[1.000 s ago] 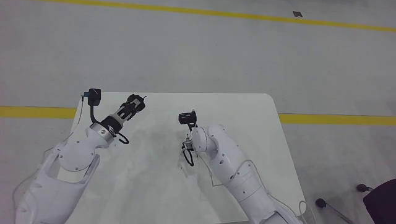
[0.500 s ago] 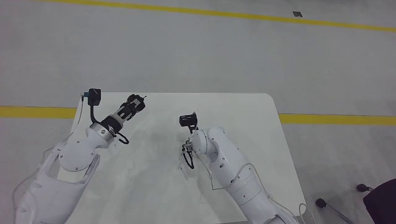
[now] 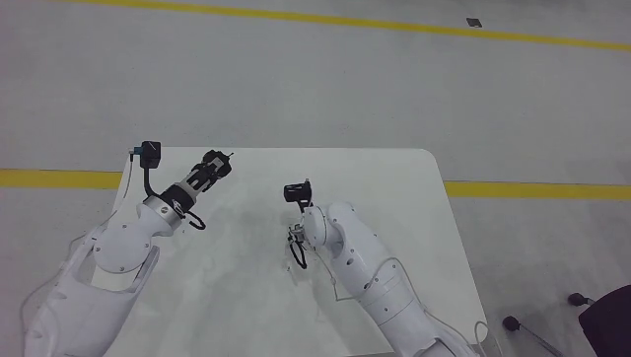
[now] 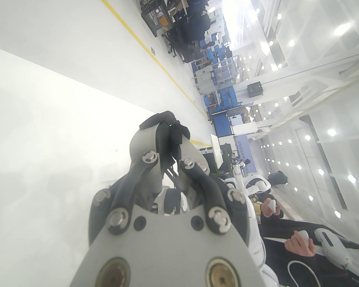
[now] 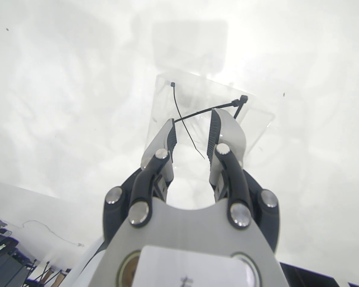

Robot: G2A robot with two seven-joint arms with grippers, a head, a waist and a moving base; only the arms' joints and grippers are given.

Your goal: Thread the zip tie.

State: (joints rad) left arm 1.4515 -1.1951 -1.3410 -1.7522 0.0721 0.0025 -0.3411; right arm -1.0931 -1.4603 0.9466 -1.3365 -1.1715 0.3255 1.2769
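Three thin black zip ties lie, two of them crossed, in a shallow clear plastic tray point(image 5: 258, 120) on the white table point(image 3: 394, 179). One zip tie point(image 5: 179, 111) has its head at the tray's far side. Another zip tie point(image 5: 224, 105) runs across it, from beside one fingertip to its head past the other fingertip. My right gripper point(image 5: 193, 117) is open and hangs just over the crossing, a finger on either side; it points down at mid-table point(image 3: 295, 250). My left gripper point(image 4: 169, 126) is shut, with nothing visible between its pads, near the table's far left edge point(image 3: 219, 165).
The table's far edge point(image 3: 276, 150) runs just beyond the left gripper, with grey floor and yellow lines past it. Bare tabletop lies between the two arms and to the right of the right arm.
The right gripper has shifted slightly toward the near side and down over the tray. The left arm has not moved.
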